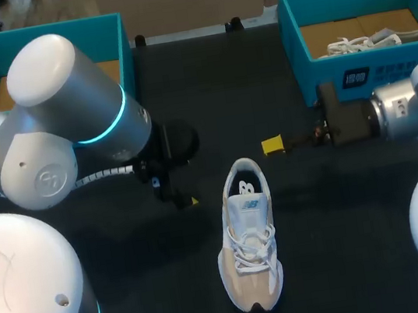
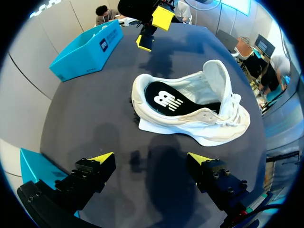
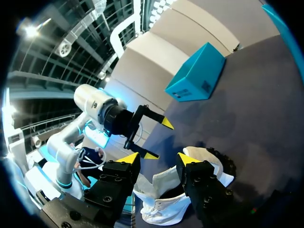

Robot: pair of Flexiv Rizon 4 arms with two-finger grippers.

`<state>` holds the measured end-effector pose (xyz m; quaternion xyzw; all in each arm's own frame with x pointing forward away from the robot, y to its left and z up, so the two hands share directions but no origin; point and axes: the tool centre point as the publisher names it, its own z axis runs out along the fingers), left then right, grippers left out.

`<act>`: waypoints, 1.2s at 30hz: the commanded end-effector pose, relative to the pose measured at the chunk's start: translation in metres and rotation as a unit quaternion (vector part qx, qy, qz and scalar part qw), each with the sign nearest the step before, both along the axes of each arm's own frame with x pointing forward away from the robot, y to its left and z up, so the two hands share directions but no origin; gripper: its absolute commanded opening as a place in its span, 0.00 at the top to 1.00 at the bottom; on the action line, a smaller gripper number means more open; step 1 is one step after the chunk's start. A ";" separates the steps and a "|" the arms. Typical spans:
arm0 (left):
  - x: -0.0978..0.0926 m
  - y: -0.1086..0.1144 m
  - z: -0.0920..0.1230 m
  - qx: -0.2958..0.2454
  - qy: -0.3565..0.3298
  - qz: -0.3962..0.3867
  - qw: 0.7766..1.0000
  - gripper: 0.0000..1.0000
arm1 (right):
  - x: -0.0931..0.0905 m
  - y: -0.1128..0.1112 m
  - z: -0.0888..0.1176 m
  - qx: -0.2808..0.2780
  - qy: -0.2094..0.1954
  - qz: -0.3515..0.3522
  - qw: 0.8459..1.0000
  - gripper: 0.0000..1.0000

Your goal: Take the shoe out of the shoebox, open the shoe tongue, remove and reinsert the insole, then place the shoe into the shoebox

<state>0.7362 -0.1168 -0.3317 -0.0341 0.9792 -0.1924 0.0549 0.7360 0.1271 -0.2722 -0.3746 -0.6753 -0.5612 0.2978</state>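
A white and beige shoe [image 1: 250, 249] stands upright on the black table [image 1: 344, 215], heel toward the back. Seen from the left wrist, the shoe [image 2: 209, 118] lies ahead of my open left gripper [image 2: 151, 158], with a black insole [image 2: 166, 99] flat inside and the tongue lifted. My left gripper [image 1: 179, 196] hangs left of the heel, apart from it. Right of the heel my right gripper [image 1: 274, 145] hovers; in its own view the gripper [image 3: 159, 159] stands open over the shoe [image 3: 166, 199], holding nothing. The teal shoebox [image 1: 299, 48] sits back right.
Another shoe [image 1: 373, 41] lies inside the back-right shoebox. A second teal box [image 1: 117, 40] stands at the back left, partly hidden by my left arm [image 1: 69, 114]. My right gripper [image 2: 154, 28] shows beyond the shoe in the left wrist view.
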 end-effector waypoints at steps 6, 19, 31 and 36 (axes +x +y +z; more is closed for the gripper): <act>0.008 -0.005 0.003 0.003 0.000 0.001 1.000 0.00 | 0.015 -0.017 0.007 -0.018 0.050 0.063 0.997 0.50; 0.018 -0.004 0.016 0.012 -0.008 -0.017 1.000 0.00 | 0.030 -0.038 0.016 -0.136 0.141 0.058 0.979 0.36; 0.028 0.025 0.029 0.010 -0.016 -0.049 0.999 0.00 | 0.032 -0.045 0.022 -0.254 0.182 -0.008 0.950 0.48; 0.038 0.047 0.037 0.009 -0.024 -0.063 0.998 0.00 | 0.034 -0.046 0.030 -0.313 0.186 -0.057 0.929 0.58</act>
